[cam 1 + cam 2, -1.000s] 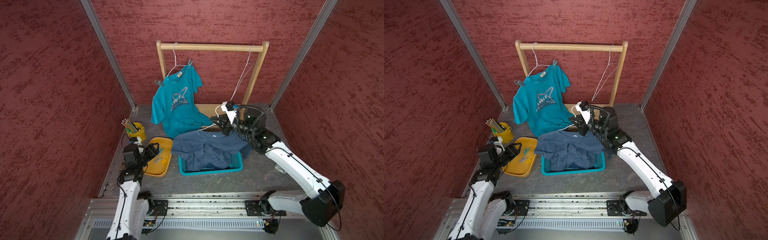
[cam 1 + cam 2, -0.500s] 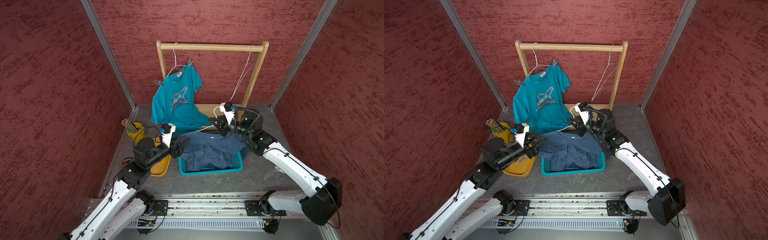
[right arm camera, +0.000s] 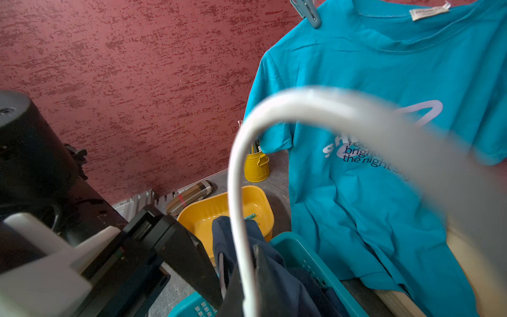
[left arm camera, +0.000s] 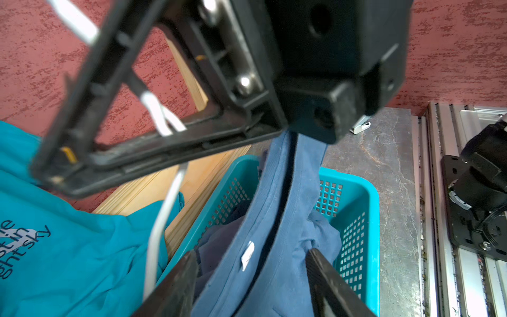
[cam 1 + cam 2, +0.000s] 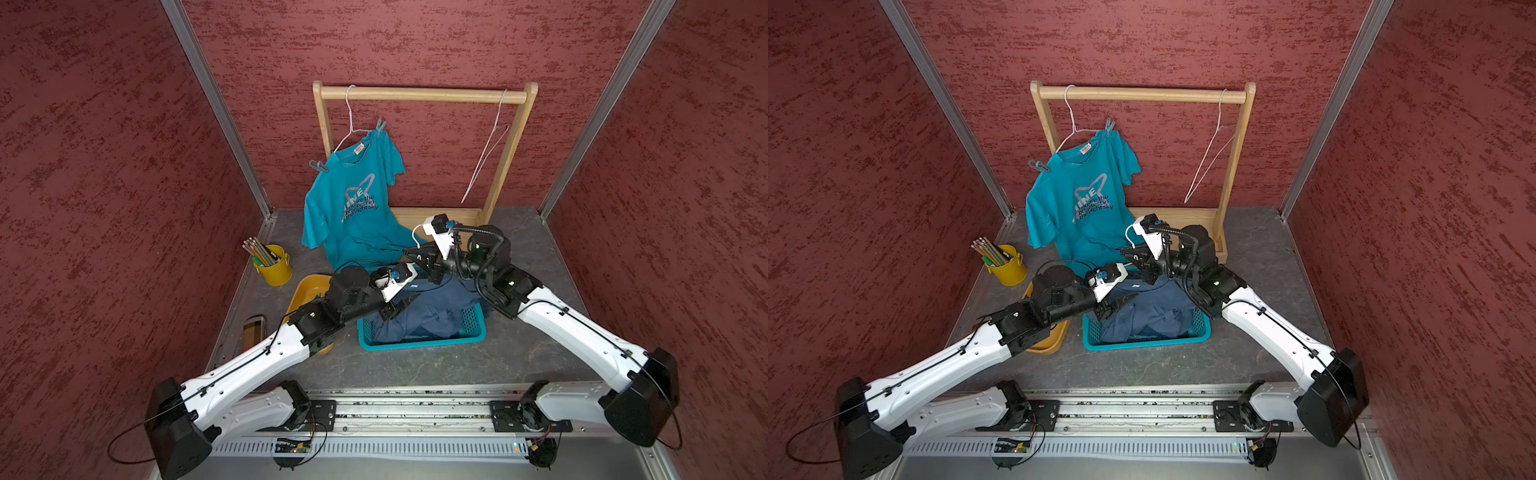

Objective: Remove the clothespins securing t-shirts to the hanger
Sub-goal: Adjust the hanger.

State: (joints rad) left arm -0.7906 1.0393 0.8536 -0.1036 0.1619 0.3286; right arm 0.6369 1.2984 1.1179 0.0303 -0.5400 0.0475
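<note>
Slate-blue t-shirt (image 5: pixel 436 316) hung on hanger (image 3: pixel 236 192) clamped in right hand (image 5: pixel 411 252); left hand (image 4: pixel 251 255) (half-parted, at its 7 o'clock) astride collar (image 4: pixel 274 192). If cloth tugged, hanger lost.

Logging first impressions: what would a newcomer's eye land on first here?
The teal t-shirt hanging from the wooden rack at the back, pinned by two clothespins. Nearer, the right gripper, shut on a white hanger, and open left gripper meet over the slate blue shirt in the teal basket.
</note>
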